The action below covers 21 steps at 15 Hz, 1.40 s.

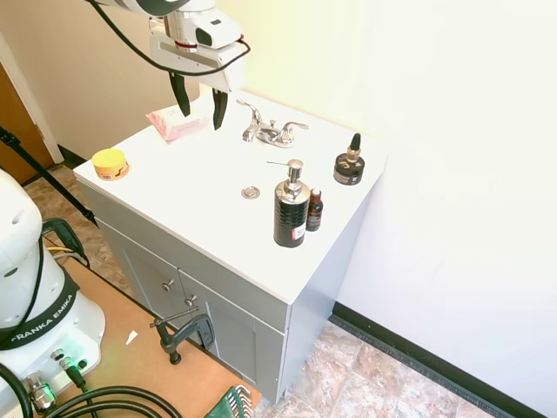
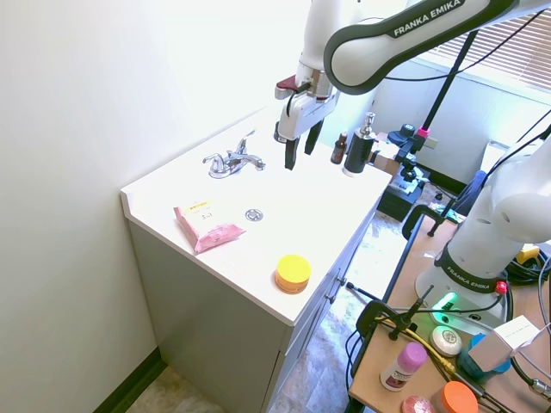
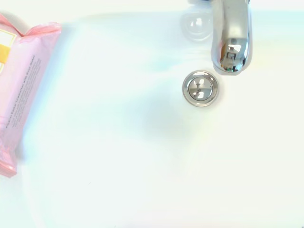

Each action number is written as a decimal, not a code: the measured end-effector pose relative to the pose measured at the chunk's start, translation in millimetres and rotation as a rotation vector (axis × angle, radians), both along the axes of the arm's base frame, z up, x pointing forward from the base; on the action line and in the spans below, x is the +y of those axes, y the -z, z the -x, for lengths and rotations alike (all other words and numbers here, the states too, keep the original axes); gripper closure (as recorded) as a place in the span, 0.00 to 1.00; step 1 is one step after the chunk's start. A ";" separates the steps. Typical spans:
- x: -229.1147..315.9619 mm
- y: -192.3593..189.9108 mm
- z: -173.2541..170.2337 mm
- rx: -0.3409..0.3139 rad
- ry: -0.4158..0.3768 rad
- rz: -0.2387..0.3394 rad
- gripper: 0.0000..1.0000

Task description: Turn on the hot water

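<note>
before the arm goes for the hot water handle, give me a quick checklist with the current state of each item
1. Gripper open: ok.
2. Gripper holding nothing: ok.
3. Gripper on a handle: not ok, it hangs above the sink, beside the faucet.
4. Handles unobstructed: ok, pink packet and soap bottle stand apart.
5. Which handle is hot: cannot tell, no marking shows.
6. Water off now: ok, nothing runs from the spout over the drain.

One faucet (image 1: 271, 131), three bottles (image 1: 291, 209), one tin (image 1: 110, 163).
</note>
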<state>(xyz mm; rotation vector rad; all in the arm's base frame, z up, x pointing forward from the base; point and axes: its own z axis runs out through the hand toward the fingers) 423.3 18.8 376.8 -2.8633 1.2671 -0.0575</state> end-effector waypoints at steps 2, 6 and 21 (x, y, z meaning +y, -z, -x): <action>0.0 0.4 -1.5 -0.008 0.006 0.003 0.00; 16.2 0.2 -29.1 -0.091 0.127 0.029 0.00; 62.7 47.5 -160.1 -0.396 0.267 0.201 0.00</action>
